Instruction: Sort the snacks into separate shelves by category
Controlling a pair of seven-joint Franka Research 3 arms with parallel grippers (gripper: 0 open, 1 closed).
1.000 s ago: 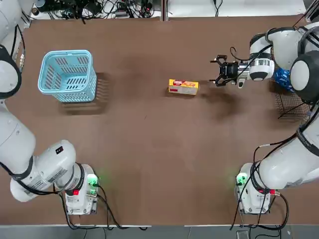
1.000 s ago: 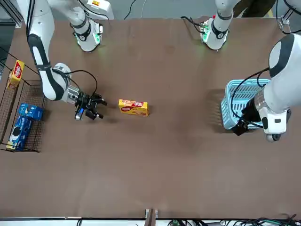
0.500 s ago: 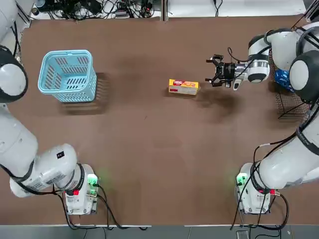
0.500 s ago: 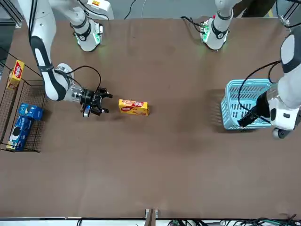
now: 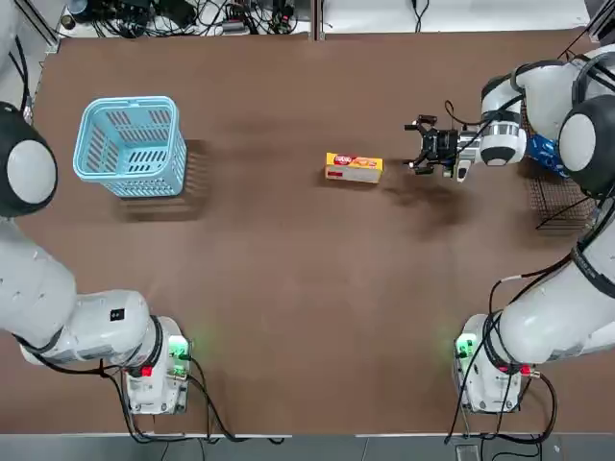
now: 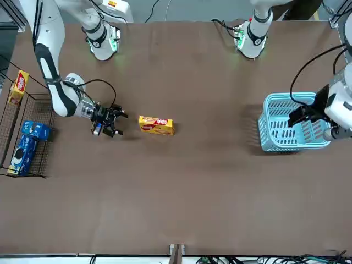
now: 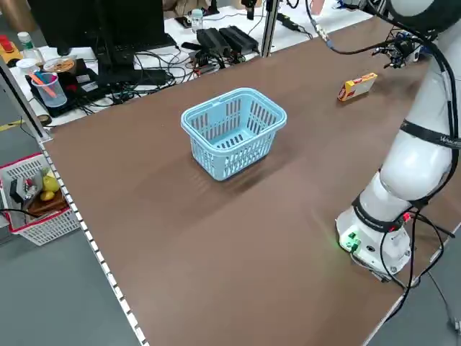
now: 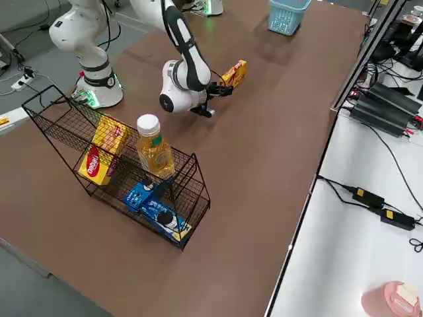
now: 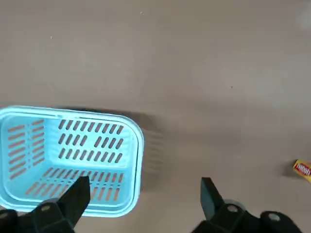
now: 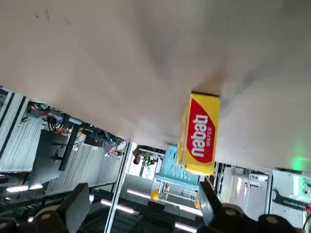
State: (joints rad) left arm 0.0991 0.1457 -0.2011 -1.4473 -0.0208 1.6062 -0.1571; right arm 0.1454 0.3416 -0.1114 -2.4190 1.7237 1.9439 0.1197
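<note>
A flat yellow box with a red label (image 5: 354, 166) lies alone mid-table, also seen as the yellow box (image 6: 156, 125) (image 10: 198, 133). My right gripper (image 5: 421, 152) (image 6: 114, 122) hovers low just to the robot's right of it, open and pointing at it, a short gap away. The black wire rack (image 6: 22, 135) (image 8: 119, 155) stands at the table's right edge. It holds blue packets (image 6: 34, 130) (image 8: 158, 210) at one end and yellow boxes (image 8: 99, 153) at the other. My left gripper (image 9: 143, 194) hangs open and empty above the light blue basket (image 9: 68, 155).
A bottle of amber drink (image 8: 153, 148) stands in the rack beside the snacks. The light blue slotted basket (image 5: 130, 144) sits at the far left of the table. Cables and power strips (image 8: 383, 112) lie on the bench beyond the table's far edge.
My right gripper edged toward the yellow box, then drew back slightly and lowered. The left arm swung further out past the basket's side. The box has not moved.
</note>
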